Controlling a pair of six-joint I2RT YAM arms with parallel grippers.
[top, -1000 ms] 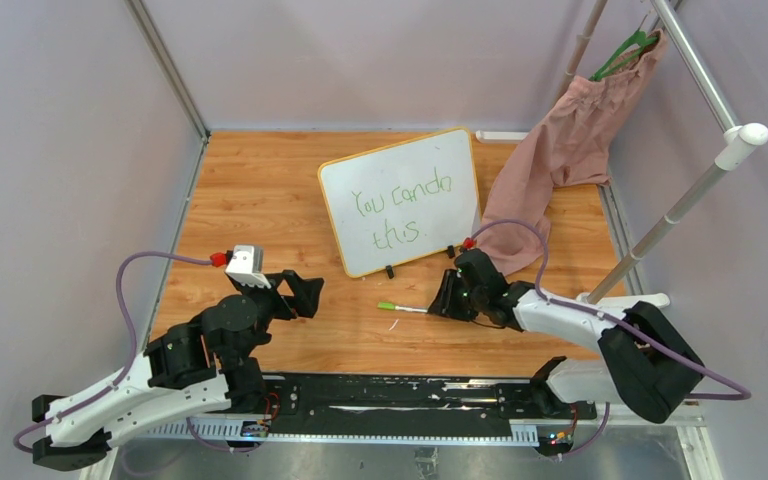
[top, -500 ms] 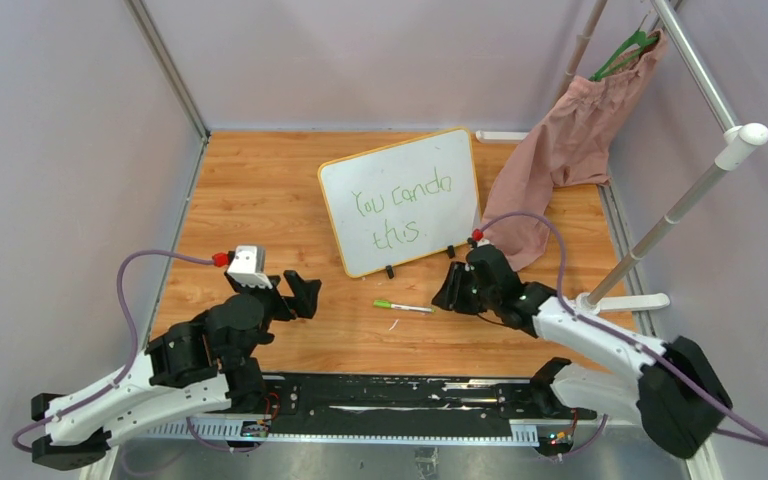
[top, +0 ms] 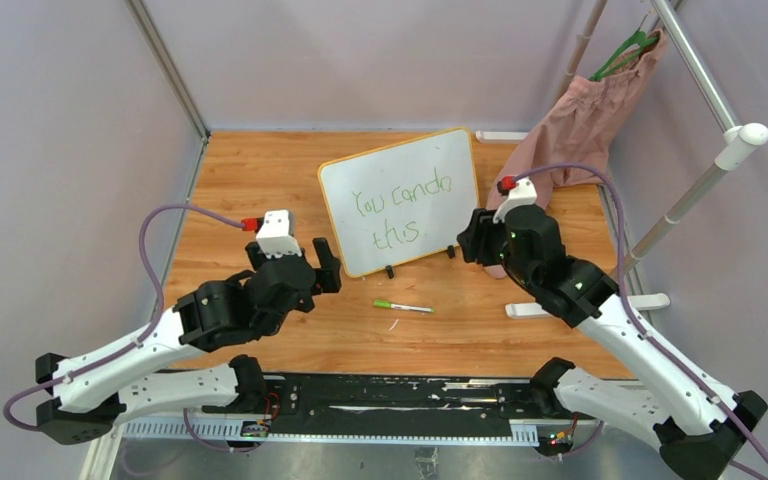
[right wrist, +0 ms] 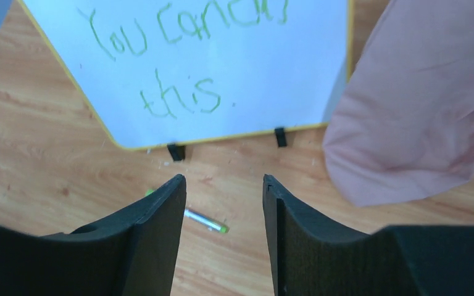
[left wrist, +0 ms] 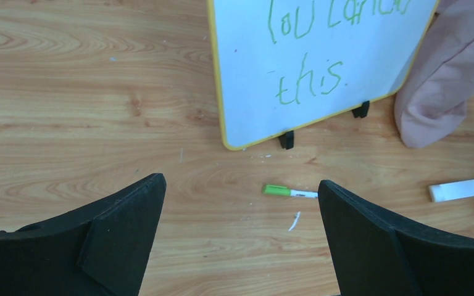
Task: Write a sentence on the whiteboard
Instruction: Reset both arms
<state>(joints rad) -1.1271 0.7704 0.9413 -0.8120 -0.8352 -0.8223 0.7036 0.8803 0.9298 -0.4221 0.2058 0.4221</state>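
The whiteboard [top: 400, 200] stands tilted on black clip feet at the table's middle back, yellow rim all round. The sentence [top: 400, 210] reads "You can do" above "this" in green; it also shows in the left wrist view [left wrist: 308, 86] and the right wrist view [right wrist: 179, 98]. A green-capped marker [top: 400, 306] lies on the wood in front of the board, touched by nothing. My left gripper [top: 322, 262] is open and empty, raised left of the board. My right gripper [top: 472, 240] is open and empty, raised by the board's right lower corner.
A pink cloth [top: 560, 160] hangs from a green hanger on a white rack [top: 700, 190] at the right and drapes onto the table beside the board. The rack's white foot [top: 550, 308] lies on the wood at the right. Grey walls close in the table.
My right gripper has lifted away from the marker, up and back toward the board's right corner. My left arm has risen and moved forward toward the board. The marker stays on the wood.
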